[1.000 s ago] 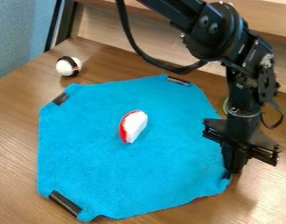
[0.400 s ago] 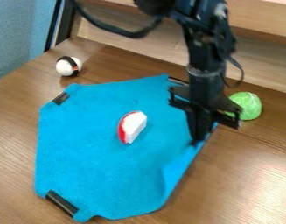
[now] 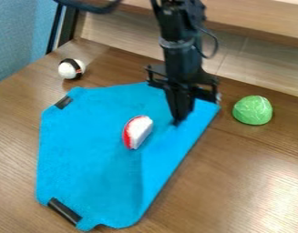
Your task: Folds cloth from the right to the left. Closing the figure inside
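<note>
Well, the black hand (image 3: 177, 122) hangs down from the arm, clenched on the blue cloth (image 3: 84, 150), pinching it with its fingers together near the cloth's upper right part. Cloth spreads out from under the fingertips mostly to the left and toward the near side of the worktop (image 3: 236, 182), with a narrower band of it on the right. Right beside the hand, a little to its left and slightly nearer, lies the red-and-white figure (image 3: 139, 132) — on top of the cloth, uncovered, the hand not resting on it.

The cloth's long axis slants from the upper right down to the lower left, and so does its straight right edge, where the fabric is turned in over itself. The figure sits along a steeper line: its long axis runs from the far end, leaning slightly right, to the near end, leaning slightly left. Its curved red side points left, its white side right.

Two dark strips mark the cloth's left side, one strip (image 3: 63, 102) at the far corner and another strip (image 3: 64, 211) at the near one. Off the cloth, a white ball with a dark band (image 3: 71, 68) stands at the far left — and a green rounded piece (image 3: 253, 110) at the right.
</note>
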`<state>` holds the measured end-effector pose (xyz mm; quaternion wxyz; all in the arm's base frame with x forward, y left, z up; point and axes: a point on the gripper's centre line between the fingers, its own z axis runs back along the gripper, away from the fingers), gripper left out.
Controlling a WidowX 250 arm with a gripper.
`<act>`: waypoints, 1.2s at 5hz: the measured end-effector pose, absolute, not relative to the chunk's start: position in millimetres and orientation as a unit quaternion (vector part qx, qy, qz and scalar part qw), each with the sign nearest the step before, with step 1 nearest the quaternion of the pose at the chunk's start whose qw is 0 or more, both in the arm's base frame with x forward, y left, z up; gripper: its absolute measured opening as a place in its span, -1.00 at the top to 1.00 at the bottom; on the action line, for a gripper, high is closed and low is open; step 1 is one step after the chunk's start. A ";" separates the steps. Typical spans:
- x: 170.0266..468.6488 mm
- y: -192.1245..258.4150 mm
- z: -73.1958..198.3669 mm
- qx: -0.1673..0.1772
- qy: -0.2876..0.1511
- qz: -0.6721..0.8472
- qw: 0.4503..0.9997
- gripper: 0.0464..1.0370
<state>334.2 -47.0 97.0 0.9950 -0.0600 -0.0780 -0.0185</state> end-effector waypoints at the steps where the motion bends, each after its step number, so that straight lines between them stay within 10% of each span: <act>1: 330.9 -18.5 106.9 -0.060 -0.078 -0.001 0.995 0.99; 6: 323.7 77.4 112.8 -0.050 -0.078 0.055 0.994 0.99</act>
